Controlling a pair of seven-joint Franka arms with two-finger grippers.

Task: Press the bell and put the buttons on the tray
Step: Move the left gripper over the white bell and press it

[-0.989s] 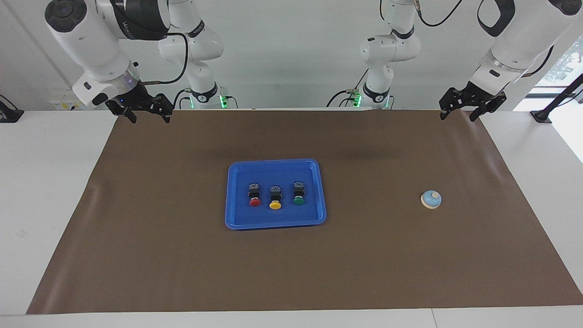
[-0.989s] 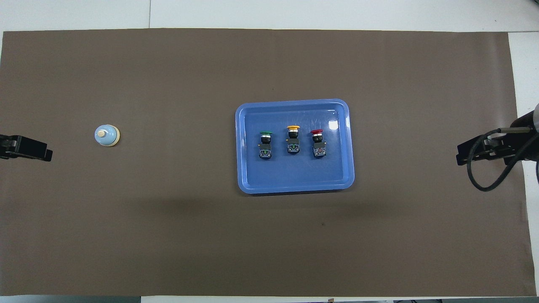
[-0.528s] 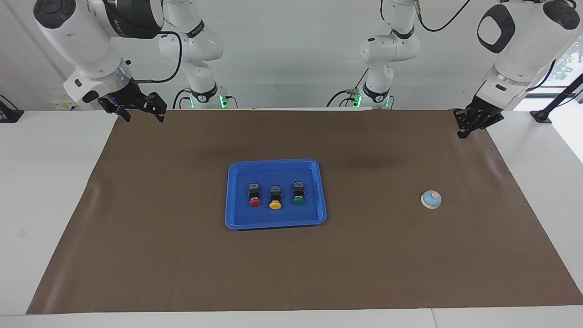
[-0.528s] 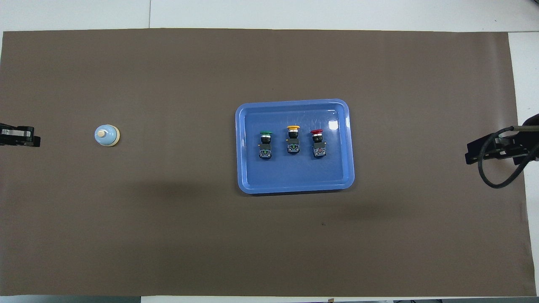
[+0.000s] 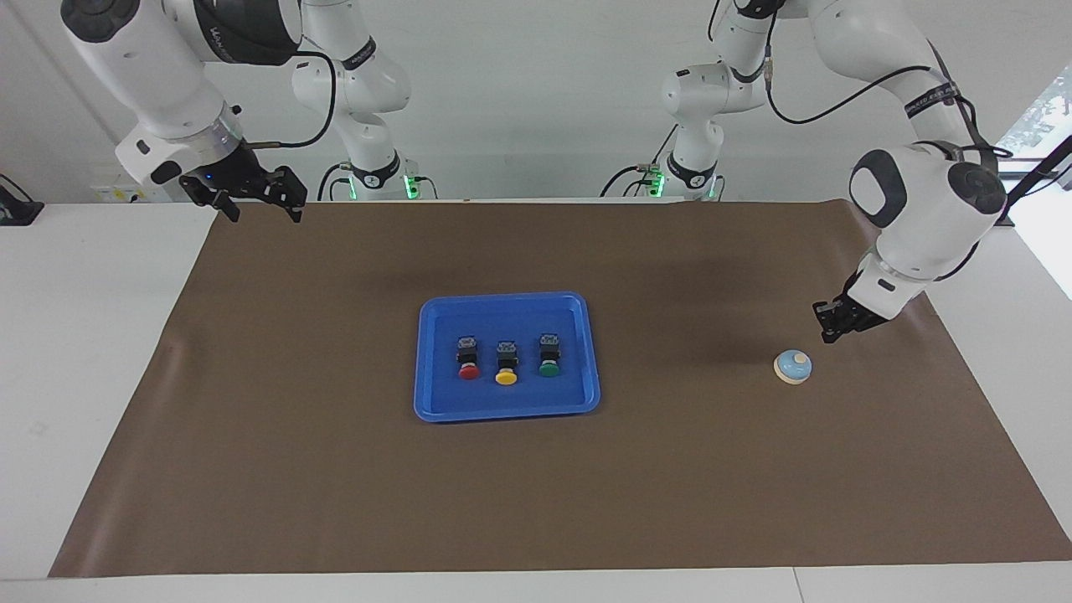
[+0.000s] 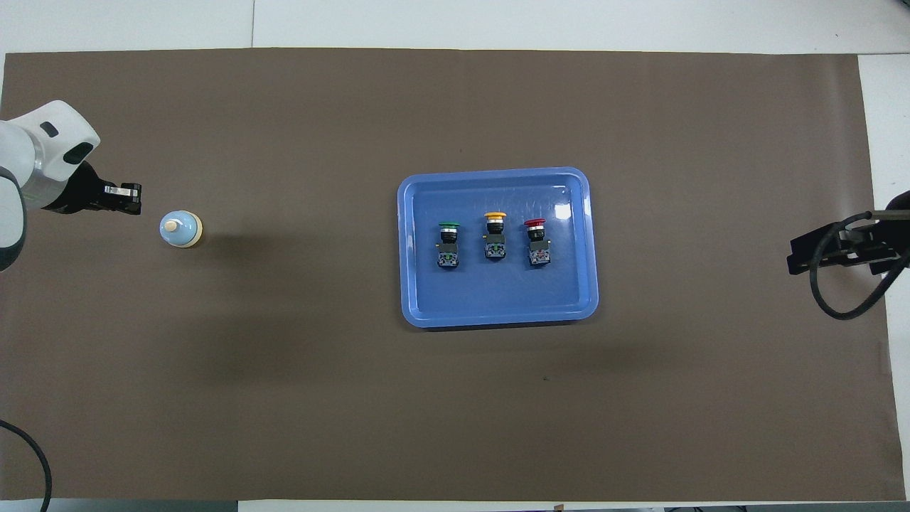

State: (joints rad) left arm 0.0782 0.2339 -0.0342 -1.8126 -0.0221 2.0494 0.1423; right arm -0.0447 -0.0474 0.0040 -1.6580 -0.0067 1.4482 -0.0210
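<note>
White desk (image 5: 84,335), brown mat (image 5: 335,486) covering most of it; both arms are coming in from the robots' end.

Left hand (image 5: 827,327): it is hanging low over the mat, just beside the bell (image 5: 792,367) and toward the left arm's end of the desk from it. Its fingers are sitting together, holding nothing. A gap is showing between the fingertips and the bell, so no contact. In the overhead view the left hand (image 6: 128,199) is pointing toward the bell (image 6: 180,229) from the side, not covering it.

Bell: it is standing upright on the mat, knob up, well apart from the tray (image 5: 502,298).

Tray: it is lying flat near the middle of the mat, rim (image 6: 498,173) showing all round. All three buttons are lying inside it in one row, apart from each other and from the rim, caps pointing away from the robots.
- green button (image 5: 549,358) (image 6: 448,245): toward the left arm's end of the row.
- yellow button (image 5: 506,365) (image 6: 495,237): between the other two, its cap slightly farther from the robots.
- red button (image 5: 469,360) (image 6: 537,243): toward the right arm's end.

Right hand (image 5: 255,201): it is waiting raised over the middle of the mat's edge at the right arm's end, well apart from the tray. Its fingers are standing apart, empty. Overhead, the right hand (image 6: 800,257) is showing only at the edge of the view.
</note>
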